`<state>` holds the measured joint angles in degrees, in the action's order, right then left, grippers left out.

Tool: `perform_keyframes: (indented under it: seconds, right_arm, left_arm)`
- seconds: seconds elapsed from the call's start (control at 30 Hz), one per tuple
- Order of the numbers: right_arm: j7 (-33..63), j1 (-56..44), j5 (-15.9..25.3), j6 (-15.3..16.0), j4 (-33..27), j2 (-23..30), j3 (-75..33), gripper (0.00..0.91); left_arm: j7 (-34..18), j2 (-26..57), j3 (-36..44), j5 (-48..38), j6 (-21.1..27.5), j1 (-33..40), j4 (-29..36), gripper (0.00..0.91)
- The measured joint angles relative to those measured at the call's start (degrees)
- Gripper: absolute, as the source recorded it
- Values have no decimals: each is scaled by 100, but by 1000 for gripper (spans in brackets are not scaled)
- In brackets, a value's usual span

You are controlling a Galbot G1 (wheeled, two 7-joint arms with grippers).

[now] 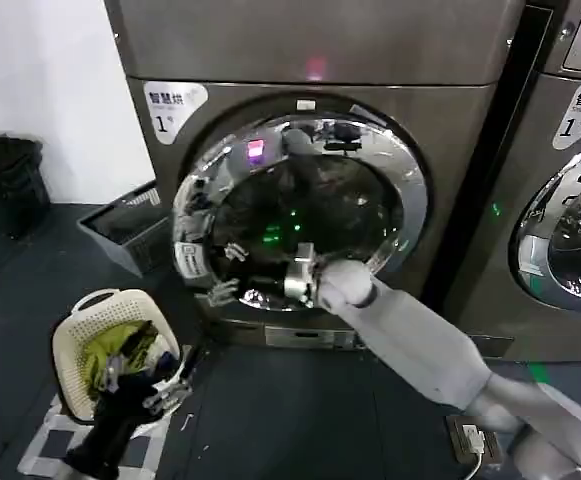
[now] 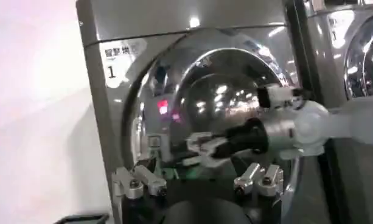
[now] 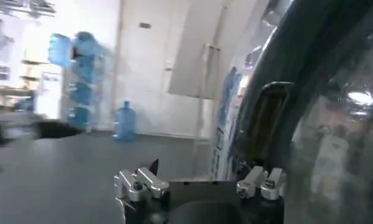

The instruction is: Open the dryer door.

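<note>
- Dryer door (image 1: 300,215), the large round one with a wide mirror-chrome rim and dark domed glass, sat on the front of the bronze-grey metal dryer (image 1: 320,60), seemingly cracked ajar on its left.
- Right claw (image 1: 225,270) reached across the glass to the lower-left rim, fingers spread, gripping nothing.
- Left claw (image 1: 175,390) hung low by the white laundry basket (image 1: 80,330), farther off, fingers apart, empty.

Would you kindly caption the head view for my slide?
Right end effector reaches the dryer door of the dryer; left end effector waits low.
</note>
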<state>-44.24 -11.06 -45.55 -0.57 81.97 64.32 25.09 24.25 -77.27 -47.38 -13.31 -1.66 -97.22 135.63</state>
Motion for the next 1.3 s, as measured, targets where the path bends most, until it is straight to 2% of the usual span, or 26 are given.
perform_keyframes:
  seconds: [0.17,0.33,0.5,0.73,0.87,1.07,1.3]
  right_arm:
    - [-752,4,-121,-45,85,-217,-30,907]
    - [-1630,-31,-229,-40,189,-394,-106,907]
    - [-2307,-142,-315,-59,273,-530,-196,907]
    - [-3006,-238,-402,12,550,-793,-267,907]
    - [-3468,-263,-440,11,632,-942,-319,907]
    - [-3879,-390,-492,59,827,-1193,-435,907]
    - [-3974,-638,-595,268,935,-1397,-736,907]
  left_arm:
    - [663,367,-588,-705,129,404,-357,907]
    - [807,665,-1063,-1597,173,742,-741,907]
    - [1049,1048,-1318,-1938,274,1101,-1258,907]
    - [1548,1597,-1274,-2326,287,1679,-2028,907]
    - [1950,2011,-1127,-2345,315,2045,-2554,907]
    - [2454,2738,-414,-2198,420,2956,-3534,907]
    - [3530,3365,741,-1306,183,3930,-4132,907]
